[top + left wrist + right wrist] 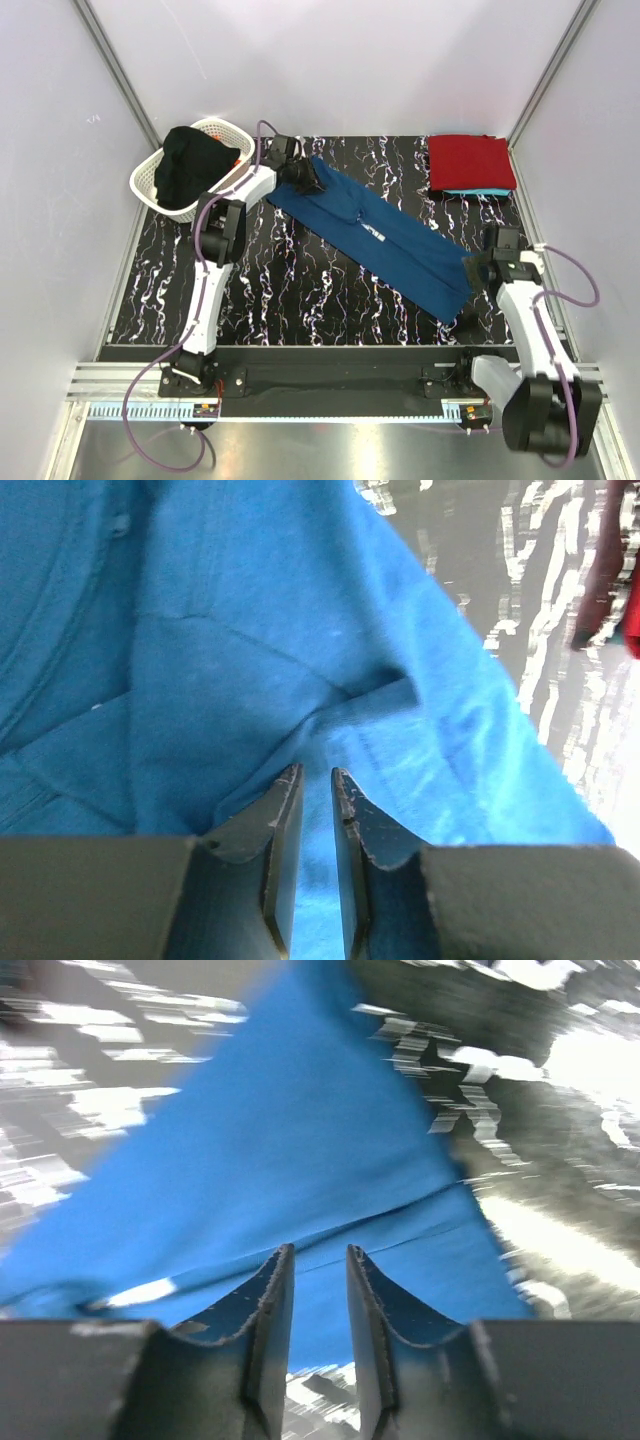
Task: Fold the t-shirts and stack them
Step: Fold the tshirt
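Note:
The navy blue t-shirt (385, 235) lies as a long folded strip, stretched diagonally across the black marbled table. Its small white print (372, 230) faces up. My left gripper (302, 182) is over its far left end; in the left wrist view the jaws (316, 772) stand slightly apart above bunched blue cloth (250, 660). My right gripper (472, 268) is over the near right end; in the right wrist view the jaws (320, 1250) stand slightly apart above the blue cloth (290, 1130). A folded red t-shirt (470, 160) lies on a turquoise one (480, 191) at the back right.
A white lattice basket (150, 175) stands at the back left with a black garment (190, 165) heaped in it, close behind my left arm. White walls enclose the table on three sides. The red shirt's edge shows in the left wrist view (625, 570).

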